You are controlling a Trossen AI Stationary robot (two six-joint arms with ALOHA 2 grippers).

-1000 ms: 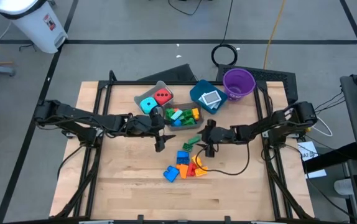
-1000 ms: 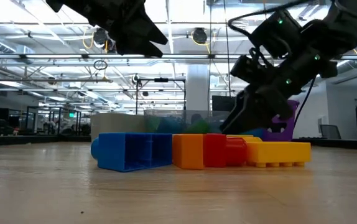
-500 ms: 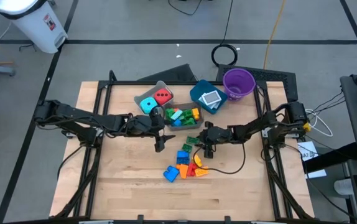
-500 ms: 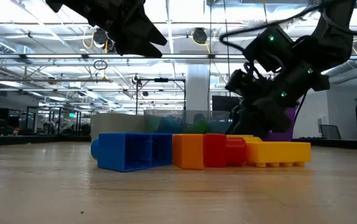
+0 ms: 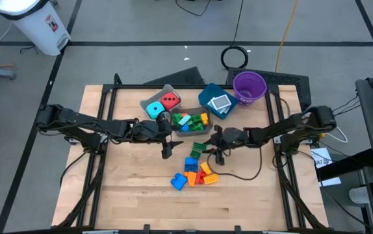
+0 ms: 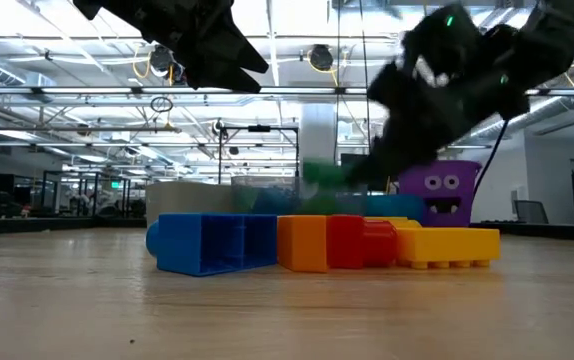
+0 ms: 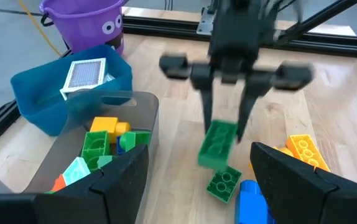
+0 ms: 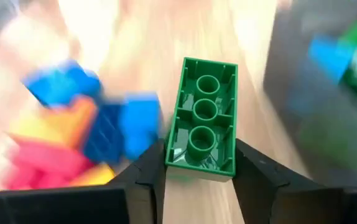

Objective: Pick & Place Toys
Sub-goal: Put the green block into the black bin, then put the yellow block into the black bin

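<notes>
Right gripper (image 7: 228,134) pinched green brick (image 7: 217,144) off table — carry it level over grey bin (image 7: 142,102); left gripper (image 5: 167,149) waited open.

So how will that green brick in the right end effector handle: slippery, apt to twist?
The green brick looks like stiff, glossy plastic, so probably light and a bit slippery. The right end effector pinches only one end, so it may pivot if bumped.

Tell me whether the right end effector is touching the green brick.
Touching. In the right wrist view the right end effector has a finger on each side of the green brick; the left wrist view shows that brick hanging between those fingers, above the table.
</notes>
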